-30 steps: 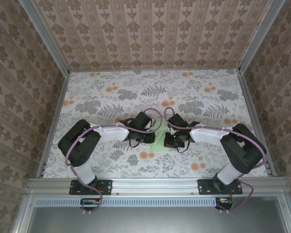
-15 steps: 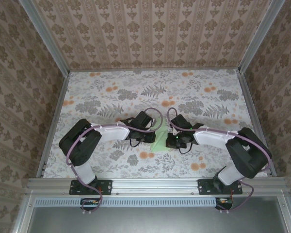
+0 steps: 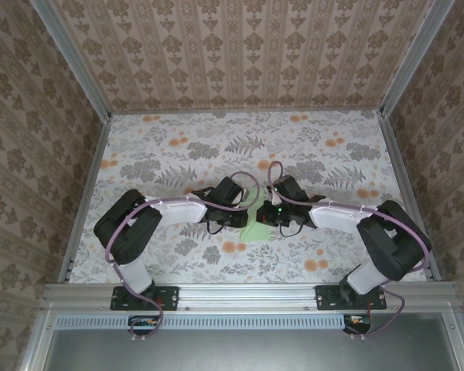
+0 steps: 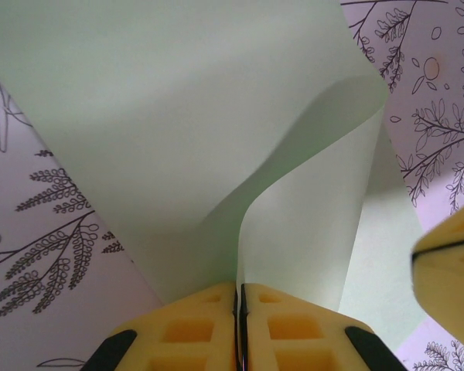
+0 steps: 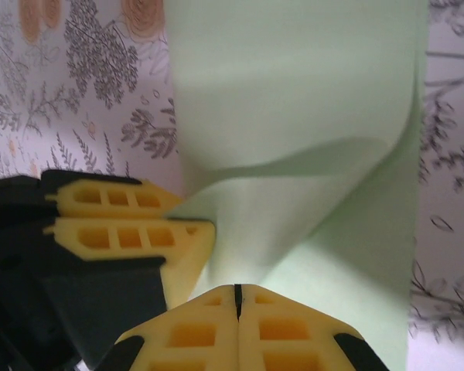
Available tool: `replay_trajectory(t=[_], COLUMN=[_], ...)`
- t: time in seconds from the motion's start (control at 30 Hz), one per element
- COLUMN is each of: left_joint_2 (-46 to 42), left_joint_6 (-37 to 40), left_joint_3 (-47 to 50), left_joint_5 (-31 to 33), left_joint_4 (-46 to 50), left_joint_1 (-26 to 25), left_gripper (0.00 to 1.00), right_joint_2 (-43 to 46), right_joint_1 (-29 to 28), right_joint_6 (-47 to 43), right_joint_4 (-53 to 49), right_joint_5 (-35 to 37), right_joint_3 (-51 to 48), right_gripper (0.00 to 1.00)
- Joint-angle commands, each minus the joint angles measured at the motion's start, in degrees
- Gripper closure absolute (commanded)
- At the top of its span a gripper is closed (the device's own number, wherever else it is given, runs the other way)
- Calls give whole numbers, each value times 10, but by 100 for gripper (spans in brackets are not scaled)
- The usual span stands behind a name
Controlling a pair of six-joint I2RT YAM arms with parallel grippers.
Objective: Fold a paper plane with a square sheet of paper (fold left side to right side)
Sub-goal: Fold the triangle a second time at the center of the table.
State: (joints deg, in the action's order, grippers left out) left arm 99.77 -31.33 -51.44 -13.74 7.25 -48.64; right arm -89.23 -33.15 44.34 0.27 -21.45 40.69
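A: While the left gripper (image 4: 238,292) has its yellow pads pressed together, what is between them?

B: A curling flap of the paper plane (image 4: 178,108), nipped at its edge.

A: And the right gripper (image 5: 237,294)?

B: Shut but empty, above the pale-green sheet, just beside the left one's fingers (image 5: 116,232).

A: Where does the paper lie?

B: Between both wrists, near the middle of the floral table (image 3: 178,147). Part of it lies flat on the cloth, and the pinched fold is lifted.
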Motion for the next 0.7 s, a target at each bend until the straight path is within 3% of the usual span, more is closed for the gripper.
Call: replay_trajectory(t=[0.0, 0.67], left_joint_2=[14, 19], left_joint_6=[1, 5], left_joint_3=[-13, -18], left_joint_5=[-2, -4], left_joint_4=[15, 19], left_joint_1=[4, 2], left_gripper=[89, 89], right_joint_2=[-24, -72], right_joint_1=[3, 3], right_joint_6=[7, -22], right_joint_4=[28, -21], right_joint_5=[-11, 11], right_joint_3=[23, 45], right_gripper=[94, 94])
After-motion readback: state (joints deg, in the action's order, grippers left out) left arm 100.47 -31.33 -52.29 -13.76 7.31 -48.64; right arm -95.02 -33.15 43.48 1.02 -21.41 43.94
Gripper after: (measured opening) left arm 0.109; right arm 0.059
